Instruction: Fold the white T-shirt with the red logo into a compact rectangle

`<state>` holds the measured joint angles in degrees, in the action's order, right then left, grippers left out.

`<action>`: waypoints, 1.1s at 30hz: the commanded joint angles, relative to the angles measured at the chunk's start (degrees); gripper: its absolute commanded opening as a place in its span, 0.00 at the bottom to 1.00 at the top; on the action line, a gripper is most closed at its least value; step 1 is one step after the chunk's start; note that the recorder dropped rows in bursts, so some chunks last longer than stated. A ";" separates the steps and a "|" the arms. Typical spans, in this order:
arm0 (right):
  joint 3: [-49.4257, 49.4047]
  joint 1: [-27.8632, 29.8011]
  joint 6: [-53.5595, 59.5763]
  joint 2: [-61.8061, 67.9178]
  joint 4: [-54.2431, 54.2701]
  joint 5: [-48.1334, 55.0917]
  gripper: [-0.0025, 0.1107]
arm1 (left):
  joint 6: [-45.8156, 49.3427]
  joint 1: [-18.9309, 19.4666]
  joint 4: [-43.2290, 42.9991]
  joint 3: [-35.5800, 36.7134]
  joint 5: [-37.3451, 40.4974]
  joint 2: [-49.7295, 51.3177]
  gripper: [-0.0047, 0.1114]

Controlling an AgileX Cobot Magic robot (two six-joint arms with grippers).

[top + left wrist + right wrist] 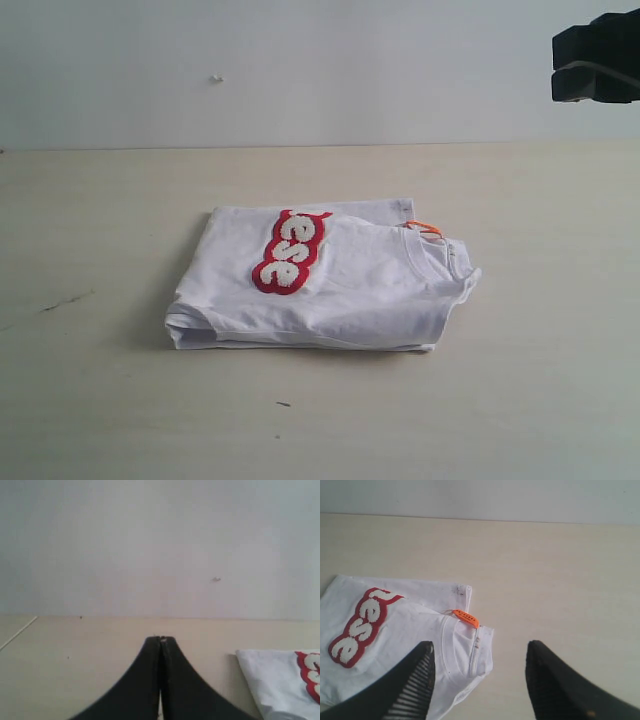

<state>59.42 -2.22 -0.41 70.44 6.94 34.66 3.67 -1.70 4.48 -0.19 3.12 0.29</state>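
Where laid on the table (100,400), found white T-shirt (330,290) folded to a compact rectangle, red logo (290,250) uppermost. Found left gripper (161,640) clenched tight, holding nothing. Found right gripper (480,649) partly open, clear of the cloth, empty.

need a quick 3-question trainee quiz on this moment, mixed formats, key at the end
1. True or false: the white T-shirt lies spread out flat and unfolded on the table.
2. Which letters of the red logo show on top of the shirt in the exterior view? A) "Chin" B) "ese" C) none, the logo is hidden
3. Fill in: the left arm's jaws are ___ and the right arm's jaws are ___.

Key:
1. False; it is folded into a compact bundle.
2. B
3. shut; open
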 commanded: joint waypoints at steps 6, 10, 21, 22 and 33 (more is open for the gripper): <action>-0.11 0.29 0.41 -0.42 0.15 -0.65 0.50 | -8.90 0.17 -6.13 0.19 12.72 -0.29 0.04; -0.11 0.29 0.41 -0.42 0.15 -0.65 0.50 | -8.81 0.17 -6.42 0.19 15.81 -0.29 0.04; -0.11 0.29 0.41 -0.42 0.15 -0.65 0.50 | -6.42 0.17 -5.49 0.19 17.14 -0.29 0.04; -0.11 0.29 0.41 -0.42 0.15 -0.65 0.50 | -5.63 0.17 -5.49 0.19 17.14 -0.29 0.04; -0.11 0.29 0.41 -0.42 0.15 -0.52 0.50 | -5.13 0.17 -5.39 0.19 17.14 -0.29 0.04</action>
<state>59.42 -2.22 -0.41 70.44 7.05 34.66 -1.75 -1.70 -1.09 -0.19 20.54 0.29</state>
